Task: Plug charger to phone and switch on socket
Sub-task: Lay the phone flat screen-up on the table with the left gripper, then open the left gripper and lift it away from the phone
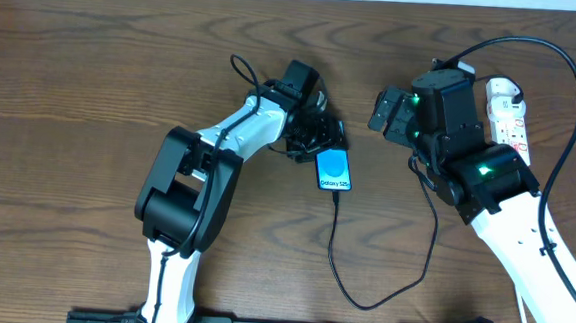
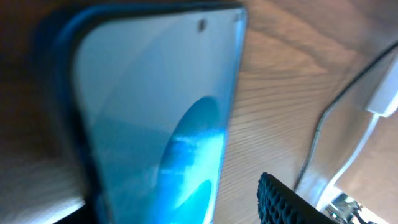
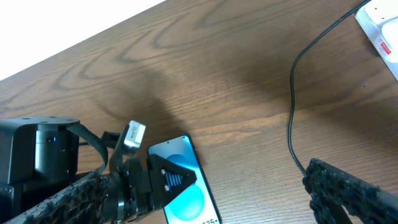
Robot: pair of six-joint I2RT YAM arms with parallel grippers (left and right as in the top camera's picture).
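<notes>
The slim blue-screened smartphone [image 1: 335,170] is laid flat on the brown wooden table [image 1: 72,88], straddled at its top end by the left gripper [image 1: 316,143], jaws parted off its edges; the right gripper [image 1: 383,109] is held open. The thin black charger cable [image 1: 360,302], judged limp, is best taken at its stiff plug tip [image 1: 336,193].

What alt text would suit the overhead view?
A blue-screened phone lies on a table, the left gripper at one end, a black charger cable trailing from the other. The right arm stands beside a white power strip.
</notes>
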